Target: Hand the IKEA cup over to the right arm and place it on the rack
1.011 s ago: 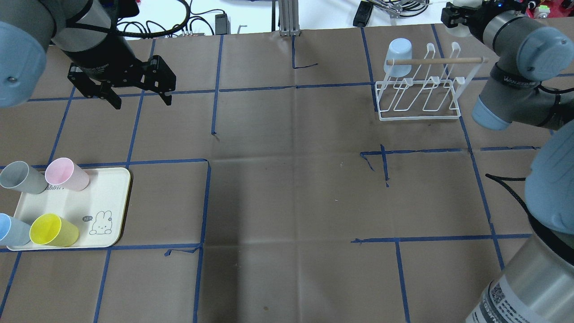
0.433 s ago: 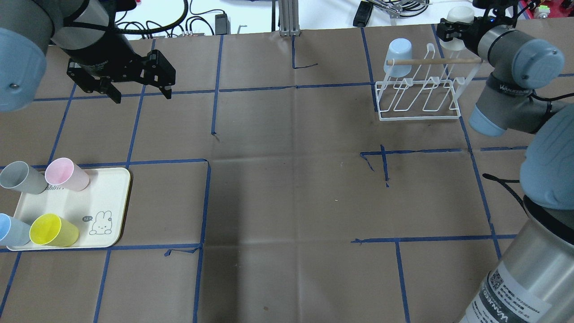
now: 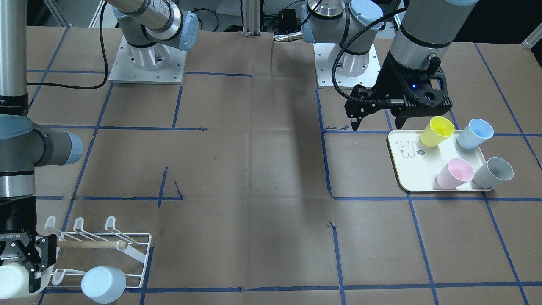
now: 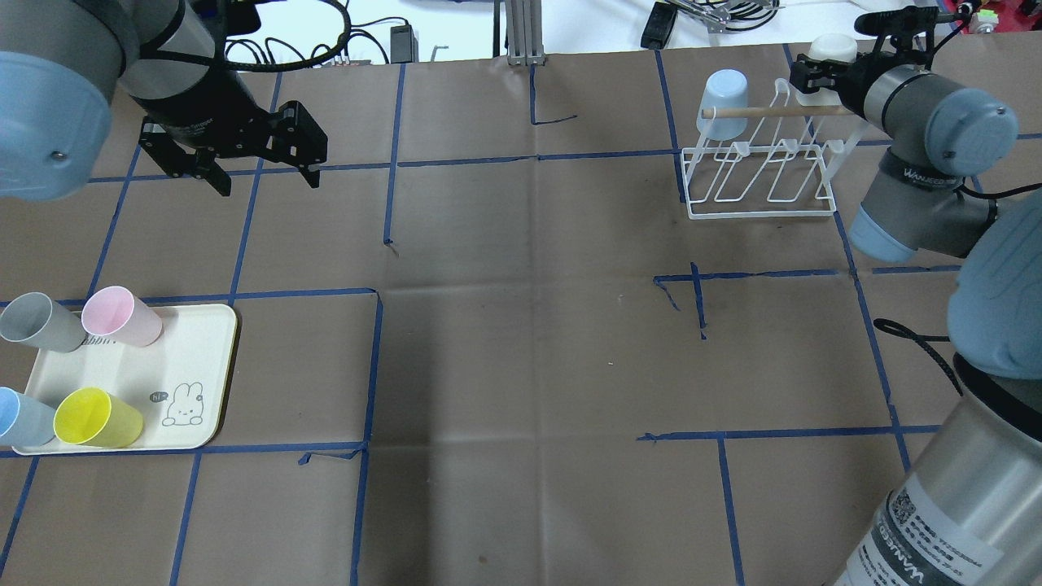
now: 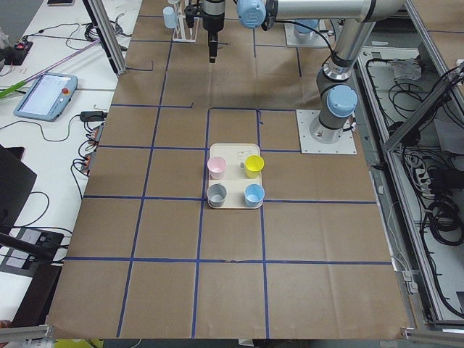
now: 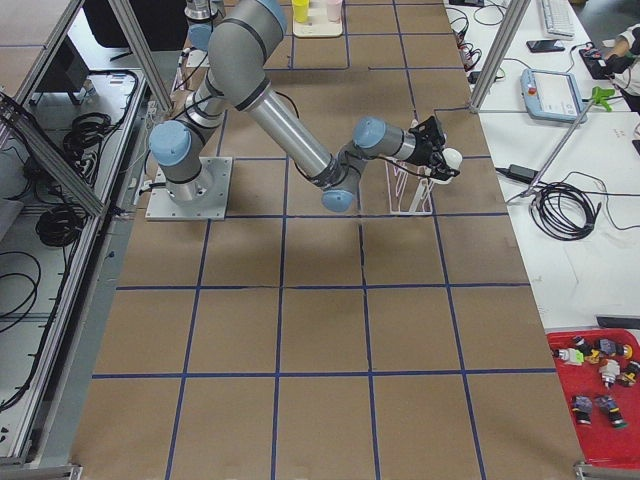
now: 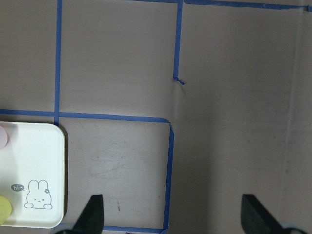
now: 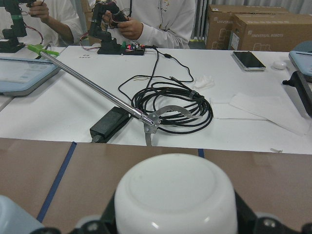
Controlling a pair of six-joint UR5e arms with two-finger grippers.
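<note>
My right gripper (image 4: 816,72) is shut on a white IKEA cup (image 4: 831,46), held bottom-outward just beyond the far right end of the white wire rack (image 4: 761,202). The cup fills the right wrist view (image 8: 175,195) and shows at the front-facing view's lower left (image 3: 12,279), beside the rack (image 3: 139,243). A pale blue cup (image 4: 723,98) hangs upturned on the rack's far left prong. My left gripper (image 4: 264,175) is open and empty, hovering above the table beyond the tray, its fingertips (image 7: 95,214) spread wide.
A cream tray (image 4: 195,342) at the near left holds grey (image 4: 37,321), pink (image 4: 122,316), blue (image 4: 20,415) and yellow (image 4: 98,417) cups standing upright. Cables and gear lie past the table's far edge.
The right gripper has moved nearer and lower with the white cup, closer to the rack's right end. The left gripper has barely moved.
</note>
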